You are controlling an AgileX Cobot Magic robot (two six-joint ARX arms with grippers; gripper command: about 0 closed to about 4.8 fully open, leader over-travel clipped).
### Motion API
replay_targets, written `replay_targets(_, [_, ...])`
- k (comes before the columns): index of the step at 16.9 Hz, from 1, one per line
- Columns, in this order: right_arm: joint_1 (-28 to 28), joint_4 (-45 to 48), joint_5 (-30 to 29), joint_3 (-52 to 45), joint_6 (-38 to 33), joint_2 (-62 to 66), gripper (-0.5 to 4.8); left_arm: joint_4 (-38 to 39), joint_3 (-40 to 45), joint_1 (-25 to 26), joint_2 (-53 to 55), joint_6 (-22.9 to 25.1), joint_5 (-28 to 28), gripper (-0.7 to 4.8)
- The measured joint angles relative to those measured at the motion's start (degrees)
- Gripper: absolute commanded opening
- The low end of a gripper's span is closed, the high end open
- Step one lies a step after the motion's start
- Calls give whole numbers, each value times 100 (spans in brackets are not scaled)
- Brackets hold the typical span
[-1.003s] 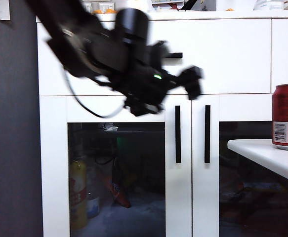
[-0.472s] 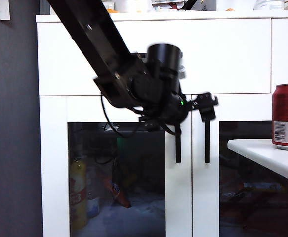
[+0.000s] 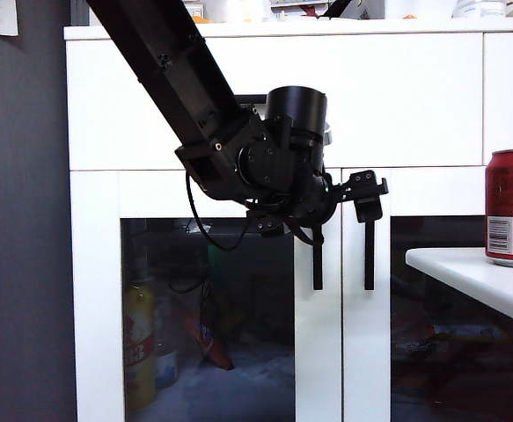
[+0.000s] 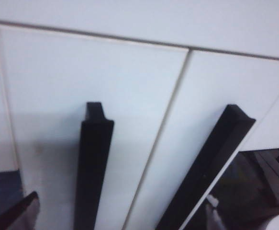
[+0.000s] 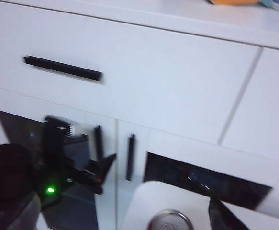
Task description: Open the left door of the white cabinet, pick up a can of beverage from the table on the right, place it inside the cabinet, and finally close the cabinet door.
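In the exterior view, the white cabinet point(image 3: 274, 105) is a smooth, flat-fronted sideboard against a dark grey wall, with drawer fronts above two glass-panelled doors. The left door point(image 3: 208, 299) has a white frame around a dark, reflective pane and a straight matte black bar handle point(image 3: 317, 264) along its right edge; the matching right door point(image 3: 441, 299) bears a second vertical bar. The door is shut. A black, boxy arm slants down from the upper left, and the left gripper point(image 3: 368, 195) sits in front of the top ends of the two handles, its jaws spread apart with nothing between them. The can of beverage point(image 3: 511, 207), a red cylinder with a silver rim and a white barcode label, stands upright on the rounded corner of the white table point(image 3: 480, 281) at right. The left wrist view shows the two black bars close up on matte white panels, with one dark finger point(image 4: 15, 215) at the frame's edge. The right wrist view looks down on the cabinet, one horizontal black drawer handle point(image 5: 62, 68), both vertical bars, the can's silver top and one dark finger point(image 5: 225, 218) of the right gripper, which is open and well above the can.
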State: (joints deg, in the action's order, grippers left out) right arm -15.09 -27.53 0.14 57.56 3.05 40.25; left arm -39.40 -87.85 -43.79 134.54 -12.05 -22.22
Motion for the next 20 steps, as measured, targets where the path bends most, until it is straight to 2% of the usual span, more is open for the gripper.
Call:
replay_targets(9, [7, -50, -13, -81, 2, -4, 479, 55, -498, 83, 251, 66, 101, 479])
replay_targets(10, [7, -48, -13, -109, 0, -4, 479, 66, -503, 83, 251, 66, 103, 417])
replay_targets(12, [7, -52, -13, -140, 2, -2, 479, 66, -503, 83, 251, 76, 96, 34])
replay_targets(13, [7, -48, -13, -142, 2, -2, 479, 59, -516, 103, 251, 83, 92, -6])
replay_targets(15, [7, -48, -13, -140, 0, -4, 479, 59, -498, 142, 249, 195, -96, -6])
replay_targets(20, [9, -26, -13, -138, 2, -2, 479, 15, -498, 114, 258, 304, -114, -5])
